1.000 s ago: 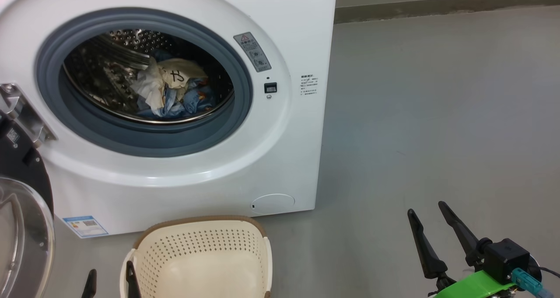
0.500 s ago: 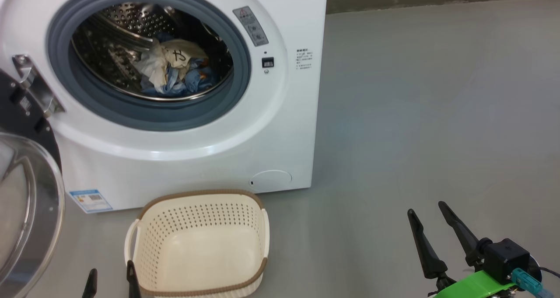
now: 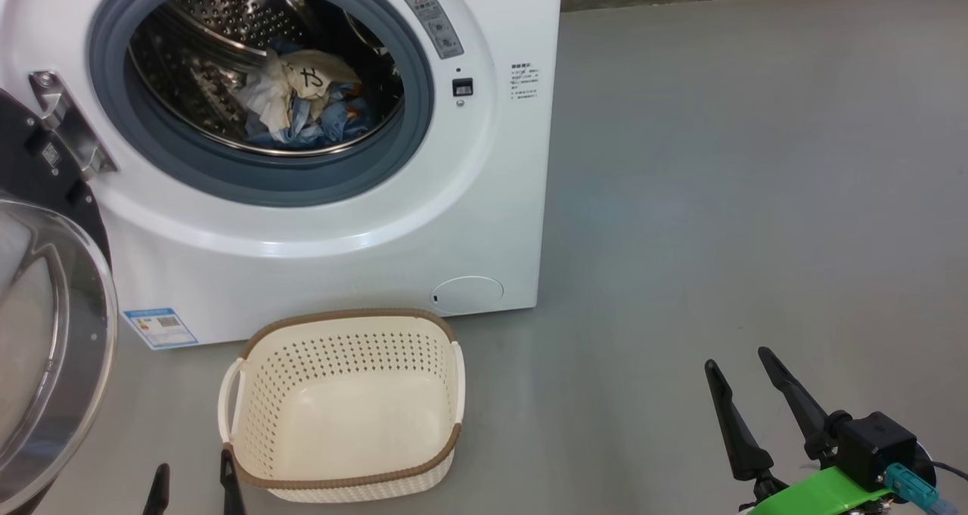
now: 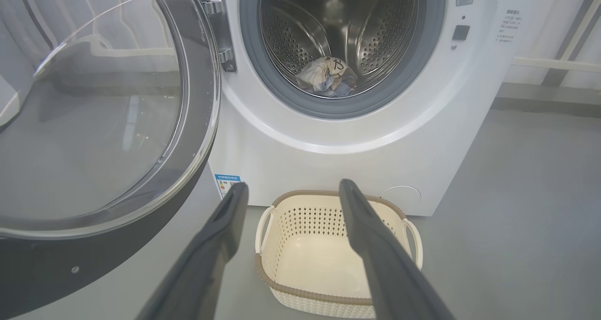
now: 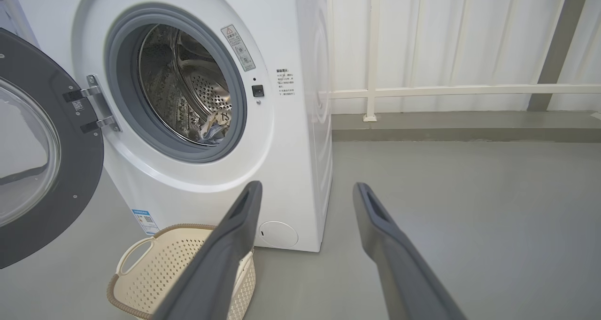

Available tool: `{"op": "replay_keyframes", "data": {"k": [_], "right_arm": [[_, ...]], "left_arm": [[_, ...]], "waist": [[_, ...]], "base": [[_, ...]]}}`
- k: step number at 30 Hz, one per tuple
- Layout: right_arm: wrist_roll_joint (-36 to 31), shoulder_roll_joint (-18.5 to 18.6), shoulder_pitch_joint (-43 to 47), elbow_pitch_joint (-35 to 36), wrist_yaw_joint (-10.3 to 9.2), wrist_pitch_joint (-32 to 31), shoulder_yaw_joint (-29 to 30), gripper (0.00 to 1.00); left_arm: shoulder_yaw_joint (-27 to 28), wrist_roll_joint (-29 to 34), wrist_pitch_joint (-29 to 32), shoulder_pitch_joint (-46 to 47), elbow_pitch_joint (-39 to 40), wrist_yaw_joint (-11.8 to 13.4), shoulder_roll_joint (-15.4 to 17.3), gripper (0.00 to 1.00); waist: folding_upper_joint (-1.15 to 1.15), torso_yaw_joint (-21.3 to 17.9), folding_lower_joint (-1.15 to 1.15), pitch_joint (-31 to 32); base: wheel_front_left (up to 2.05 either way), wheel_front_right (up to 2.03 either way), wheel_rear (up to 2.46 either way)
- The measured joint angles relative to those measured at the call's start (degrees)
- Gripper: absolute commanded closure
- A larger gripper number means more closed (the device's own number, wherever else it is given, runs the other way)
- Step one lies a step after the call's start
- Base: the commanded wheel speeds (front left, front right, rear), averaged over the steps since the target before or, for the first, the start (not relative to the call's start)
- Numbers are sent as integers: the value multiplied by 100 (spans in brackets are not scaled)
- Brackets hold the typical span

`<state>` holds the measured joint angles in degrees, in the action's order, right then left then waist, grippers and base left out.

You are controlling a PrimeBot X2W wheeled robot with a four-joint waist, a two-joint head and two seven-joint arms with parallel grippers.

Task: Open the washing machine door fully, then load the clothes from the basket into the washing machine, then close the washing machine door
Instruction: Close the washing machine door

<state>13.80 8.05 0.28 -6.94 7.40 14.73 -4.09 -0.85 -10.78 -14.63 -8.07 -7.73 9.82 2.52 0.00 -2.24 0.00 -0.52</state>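
Washing machine door (image 3: 53,326), the big round one with the glossy black rim and bulging clear glass, is swung wide open at far left, hinged to the boxy white front-loading washing machine (image 3: 302,258). Left gripper (image 3: 193,485) hangs low beside it, spread open and empty. The cream perforated plastic basket (image 3: 348,349) looks empty and the blue, white and cream clothes (image 3: 302,103) sit deep in the steel drum (image 3: 204,38), so closing's next imo. Push the door's outer edge round its arc till it latches, with nothing draped over the grey gasket (image 3: 249,186). Right gripper (image 3: 737,360) is spread wide too, holding nothing.
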Motion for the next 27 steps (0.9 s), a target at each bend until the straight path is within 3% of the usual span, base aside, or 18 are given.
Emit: {"op": "replay_keyframes", "data": {"k": [18, 27], "right_arm": [[-8, 51, -21, 13, 0, 0, 48, 0], [-9, 131, -146, -37, 0, 0, -46, 0]], "left_arm": [[60, 97, 0, 1, 131, -49, 0, 0], [121, 100, 0, 2, 249, -49, 0, 0]], "waist": [[0, 354, 0, -14], [0, 892, 0, -23]], "base": [[0, 0, 0], [0, 0, 0]]}}
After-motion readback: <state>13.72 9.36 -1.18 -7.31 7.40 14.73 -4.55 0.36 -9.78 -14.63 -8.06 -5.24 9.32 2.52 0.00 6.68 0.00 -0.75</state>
